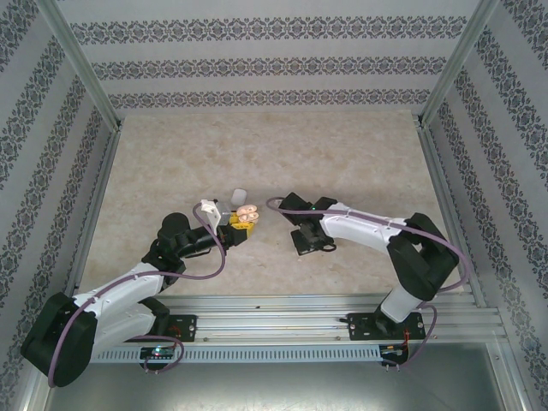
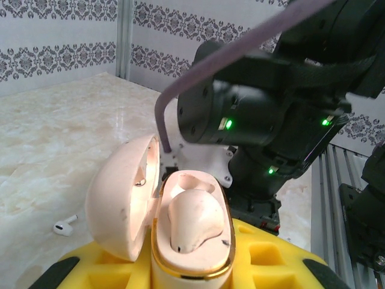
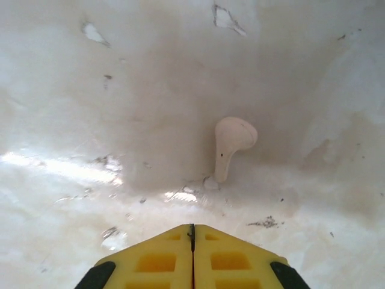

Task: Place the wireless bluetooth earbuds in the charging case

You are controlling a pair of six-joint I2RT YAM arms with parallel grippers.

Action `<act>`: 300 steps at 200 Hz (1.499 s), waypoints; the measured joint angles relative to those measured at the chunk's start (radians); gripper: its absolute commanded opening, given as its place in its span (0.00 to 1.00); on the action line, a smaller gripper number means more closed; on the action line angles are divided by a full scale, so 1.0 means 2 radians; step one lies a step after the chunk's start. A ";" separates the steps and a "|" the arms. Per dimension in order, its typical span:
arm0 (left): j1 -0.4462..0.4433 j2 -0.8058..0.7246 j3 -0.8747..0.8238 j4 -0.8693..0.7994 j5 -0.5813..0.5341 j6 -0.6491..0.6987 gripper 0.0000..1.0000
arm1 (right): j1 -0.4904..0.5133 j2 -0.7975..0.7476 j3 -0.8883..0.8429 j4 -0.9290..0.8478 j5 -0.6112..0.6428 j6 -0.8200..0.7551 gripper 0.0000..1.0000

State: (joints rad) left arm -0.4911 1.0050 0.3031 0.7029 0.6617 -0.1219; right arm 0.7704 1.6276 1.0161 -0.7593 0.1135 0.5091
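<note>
**1. Case** (image 2: 198, 262). Glossy cream-white pebble with a gold rim. Open, body upright. Clamped low on the body between the left fingers (image 2: 90, 274), which are yellow and drawn narrow onto it. From above, case (image 1: 246, 216) at the tip of the left arm (image 1: 128, 291), left of bench centre.

**2. Lid** (image 2: 120, 201). Swung back to the left on its hinge, standing nearly upright beside the body, hollow side facing the body.

**3. Seated earbud** (image 2: 192, 217). Inside the case body, rounded head up, small dark dot near its lower edge.

**4. Loose earbud** (image 3: 231, 141). Flat on the bench (image 1: 342, 154), head away from the right fingers and stem pointing back toward them. Ahead of those fingers and apart from them, touching nothing else. In the left wrist view, loose earbud (image 2: 65, 226) on the bench left of the lid, clear of the case.

**5. Right fingers** (image 3: 156, 262). Yellow with dark pads at the outer edges. Pressed together along a thin seam, holding nothing, above the bench.

**6. Right arm** (image 2: 264, 114). Black, green lights lit, close behind the case. Purple cable (image 2: 198, 78) bending down its near side.

**7. Small white piece** (image 1: 241, 195). On the bench just beyond the case in the top view. Too small to identify.
</note>
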 measured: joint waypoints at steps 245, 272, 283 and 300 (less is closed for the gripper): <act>0.000 -0.006 -0.009 0.000 -0.002 -0.005 0.08 | -0.090 0.114 0.077 -0.004 -0.071 -0.023 0.28; 0.000 -0.004 -0.009 0.000 -0.002 -0.005 0.08 | -0.090 0.113 0.075 -0.002 -0.071 -0.023 0.23; 0.000 -0.002 -0.009 0.000 -0.002 -0.005 0.08 | -0.090 0.109 0.072 0.001 -0.071 -0.022 0.21; 0.000 0.000 -0.009 0.000 -0.002 -0.005 0.08 | -0.090 0.103 0.064 0.005 -0.074 -0.022 0.20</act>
State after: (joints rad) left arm -0.4911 1.0042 0.2859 0.7029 0.6575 -0.1310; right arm 0.5907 1.8336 1.1446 -0.7486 -0.0353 0.4648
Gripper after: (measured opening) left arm 0.248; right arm 0.211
